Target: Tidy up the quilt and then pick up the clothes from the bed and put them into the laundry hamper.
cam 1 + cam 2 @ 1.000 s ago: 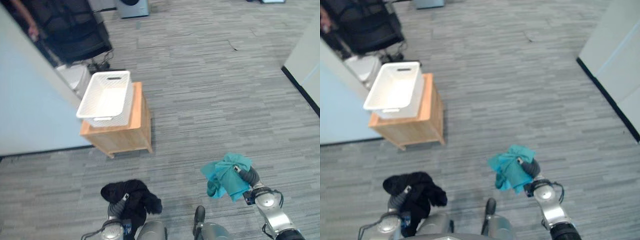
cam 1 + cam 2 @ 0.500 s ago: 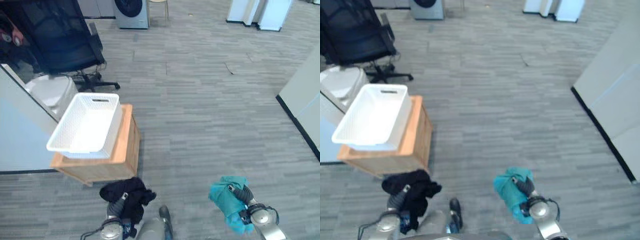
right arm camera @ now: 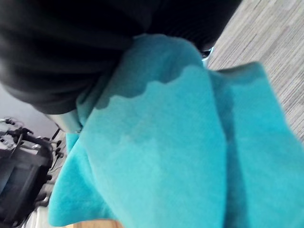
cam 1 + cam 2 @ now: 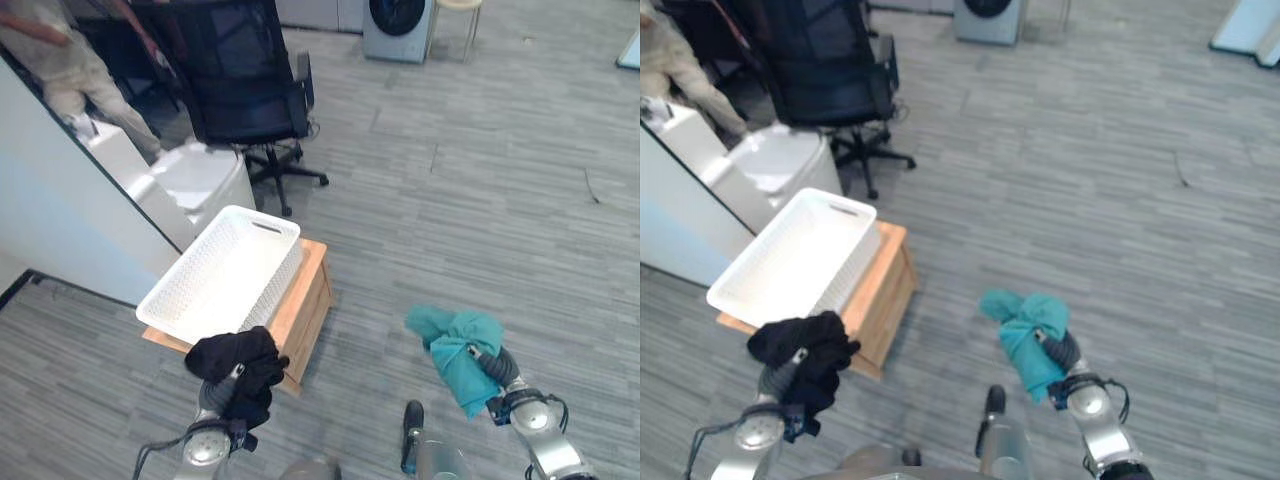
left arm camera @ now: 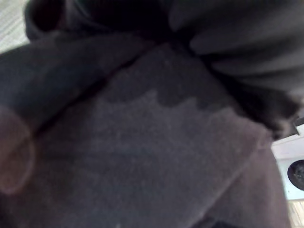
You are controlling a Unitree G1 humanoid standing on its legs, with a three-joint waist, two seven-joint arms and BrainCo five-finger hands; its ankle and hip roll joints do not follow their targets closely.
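Clothes fill both my hands: my left hand is wrapped in the bunched black garment, which drapes over it, and my right hand is buried in the teal garment that hangs from it above the grey floor. Fabric hides my fingers, but they are closed on the cloth, and each garment hangs clear of the floor. Just beyond the black garment stands the white laundry hamper, empty on a low wooden table. Farther off are a black office chair and a person at the far left. I judge I am at the drop-off step; next I should lift the teal garment over the hamper's near rim, let go, then swing the black one across to follow.
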